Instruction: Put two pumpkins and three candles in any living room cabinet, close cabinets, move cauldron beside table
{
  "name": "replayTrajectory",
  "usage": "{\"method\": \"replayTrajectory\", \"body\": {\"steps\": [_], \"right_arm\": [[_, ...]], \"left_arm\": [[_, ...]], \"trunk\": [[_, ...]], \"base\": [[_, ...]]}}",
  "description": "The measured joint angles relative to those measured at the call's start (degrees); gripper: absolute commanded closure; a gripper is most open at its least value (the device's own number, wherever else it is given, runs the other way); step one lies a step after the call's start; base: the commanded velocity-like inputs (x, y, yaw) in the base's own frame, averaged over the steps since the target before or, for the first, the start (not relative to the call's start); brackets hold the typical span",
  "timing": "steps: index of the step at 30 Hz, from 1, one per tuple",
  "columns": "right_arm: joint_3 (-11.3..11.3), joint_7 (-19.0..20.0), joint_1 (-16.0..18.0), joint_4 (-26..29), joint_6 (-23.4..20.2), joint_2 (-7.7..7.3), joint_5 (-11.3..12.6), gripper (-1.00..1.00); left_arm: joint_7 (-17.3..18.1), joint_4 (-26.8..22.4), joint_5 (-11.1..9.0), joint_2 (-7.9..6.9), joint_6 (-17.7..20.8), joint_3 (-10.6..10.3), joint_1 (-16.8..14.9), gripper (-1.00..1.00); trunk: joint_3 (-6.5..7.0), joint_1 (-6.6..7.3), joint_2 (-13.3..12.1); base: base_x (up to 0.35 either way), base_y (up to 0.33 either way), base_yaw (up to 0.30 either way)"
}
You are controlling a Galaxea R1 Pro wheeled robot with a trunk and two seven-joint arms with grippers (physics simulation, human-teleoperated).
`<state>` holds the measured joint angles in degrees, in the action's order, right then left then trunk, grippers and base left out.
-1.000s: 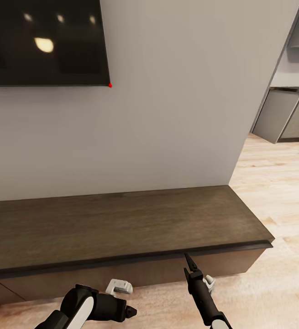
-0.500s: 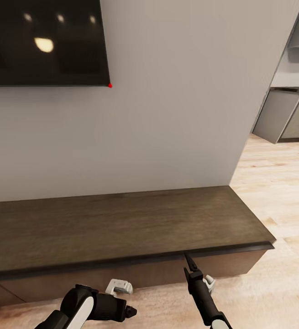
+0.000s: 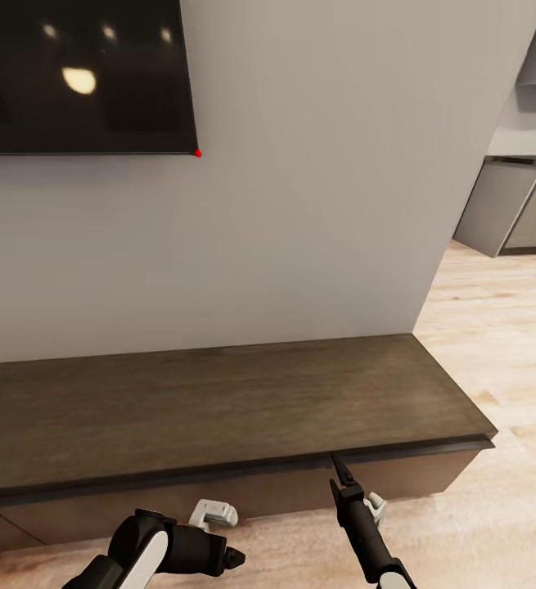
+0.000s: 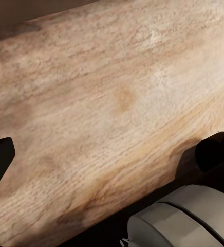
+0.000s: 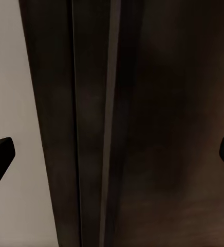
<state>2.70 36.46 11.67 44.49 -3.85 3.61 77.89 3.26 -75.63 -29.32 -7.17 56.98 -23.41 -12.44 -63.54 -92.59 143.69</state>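
The cabinet slips slightly rightward in the head view over the last second, a small camera shift, as the right gripper, jaws spread and empty, points at its front top edge; the left gripper is low over the floor, empty.

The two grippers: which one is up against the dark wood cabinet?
The right gripper: its tip points at the gap under the cabinet top's front edge. The left gripper stays low over the floor.

The cabinet is dark-brown streaked wood; the wall plain pale grey; the TV glossy black; the floor light tan planks.
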Motion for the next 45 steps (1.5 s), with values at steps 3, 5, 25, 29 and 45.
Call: {"method": "replayTrajectory", "body": {"steps": [3, 5, 25, 29, 45], "right_arm": [[0.0, 0.0, 0.0, 0.0, 0.03, 0.0, 0.0, -1.0], [0.03, 0.0, 0.0, 0.0, 0.03, 0.0, 0.0, -1.0], [0.04, -0.31, 0.0, 0.0, -0.03, 0.0, 0.02, 1.0], [0.09, -0.58, 0.0, 0.0, -0.04, 0.0, 0.0, 1.0], [0.04, -0.99, -0.02, -0.1, 0.14, -0.01, -0.3, 1.0]], "left_arm": [[0.0, 0.0, 0.01, 0.0, 0.0, -0.02, 0.0, -1.0], [0.0, 0.0, 0.02, 0.0, 0.0, -0.05, 0.0, -1.0], [-0.01, 0.0, -0.05, 0.08, 0.0, -0.12, 0.0, -1.0], [0.0, 0.0, -0.04, 0.07, 0.0, -0.12, 0.02, -1.0], [-0.04, 0.0, 0.05, 0.0, 0.0, -0.08, 0.02, -1.0]], "trunk": [[0.0, 0.0, 0.0], [0.0, 0.0, 0.0], [0.0, 0.0, 0.0], [0.0, 0.0, 0.0], [-0.01, -0.01, 0.0]], "base": [[0.05, 0.0, 0.0], [0.018, 0.0, 0.0], [0.001, 0.0, 0.0], [0.0, 0.0, 0.0], [0.0, 0.0, 0.0]]}}
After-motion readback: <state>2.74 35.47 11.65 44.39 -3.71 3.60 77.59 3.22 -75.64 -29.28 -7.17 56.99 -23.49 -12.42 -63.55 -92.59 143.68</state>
